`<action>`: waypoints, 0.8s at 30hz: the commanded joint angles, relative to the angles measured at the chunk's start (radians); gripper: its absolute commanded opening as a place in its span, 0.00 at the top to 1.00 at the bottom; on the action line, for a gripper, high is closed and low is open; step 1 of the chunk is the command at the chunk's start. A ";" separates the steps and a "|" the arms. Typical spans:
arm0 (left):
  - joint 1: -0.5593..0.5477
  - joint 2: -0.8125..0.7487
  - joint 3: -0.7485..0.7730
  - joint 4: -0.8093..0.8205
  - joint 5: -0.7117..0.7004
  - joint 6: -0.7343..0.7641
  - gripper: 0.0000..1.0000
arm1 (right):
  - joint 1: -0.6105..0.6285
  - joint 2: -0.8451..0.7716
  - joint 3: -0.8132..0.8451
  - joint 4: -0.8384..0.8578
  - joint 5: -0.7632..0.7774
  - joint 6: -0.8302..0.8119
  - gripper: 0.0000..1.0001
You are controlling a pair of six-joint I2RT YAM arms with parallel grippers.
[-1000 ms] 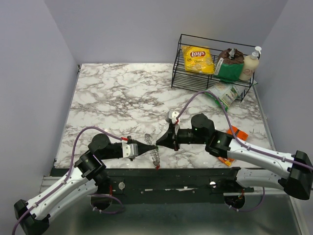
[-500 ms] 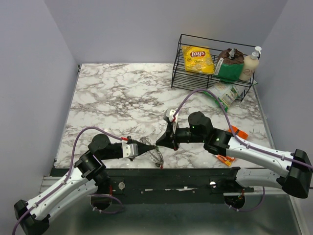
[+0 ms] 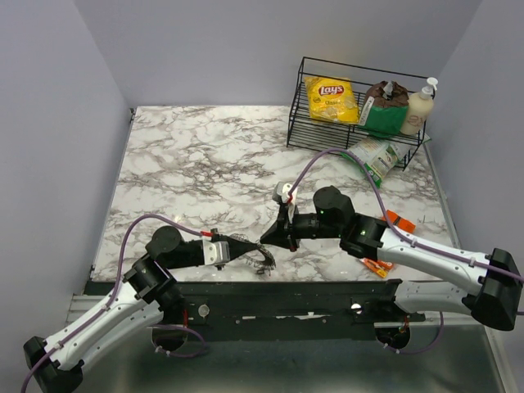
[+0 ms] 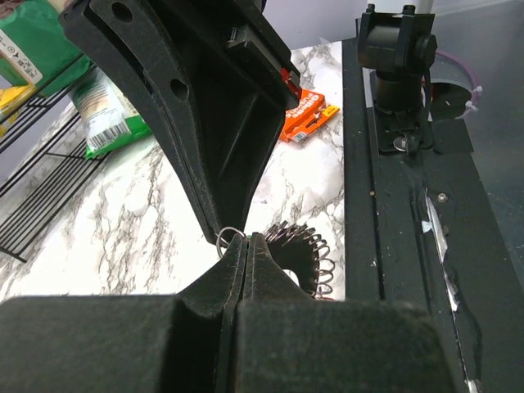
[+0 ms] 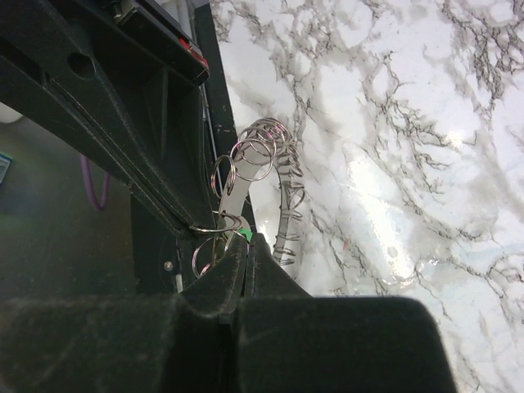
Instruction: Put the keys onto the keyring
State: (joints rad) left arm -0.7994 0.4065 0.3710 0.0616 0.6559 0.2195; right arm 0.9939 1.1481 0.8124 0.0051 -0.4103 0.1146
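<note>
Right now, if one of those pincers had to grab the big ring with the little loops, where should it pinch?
Probably the keyring by its flat grey band, in a gap between the wire loops, coming edge-on from outside the rim, one finger on each flat face. The band is thin and flat, which suits a pinch; round loops might slip.
</note>
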 commanded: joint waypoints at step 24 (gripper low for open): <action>-0.021 -0.061 0.028 0.267 0.100 0.006 1.00 | -0.012 -0.054 -0.121 0.016 -0.019 -0.067 0.99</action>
State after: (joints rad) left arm -0.8185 0.3408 0.3794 0.2569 0.7338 0.2230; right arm 0.9844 1.1034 0.6998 0.0204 -0.4561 0.0624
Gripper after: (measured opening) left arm 0.007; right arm 0.012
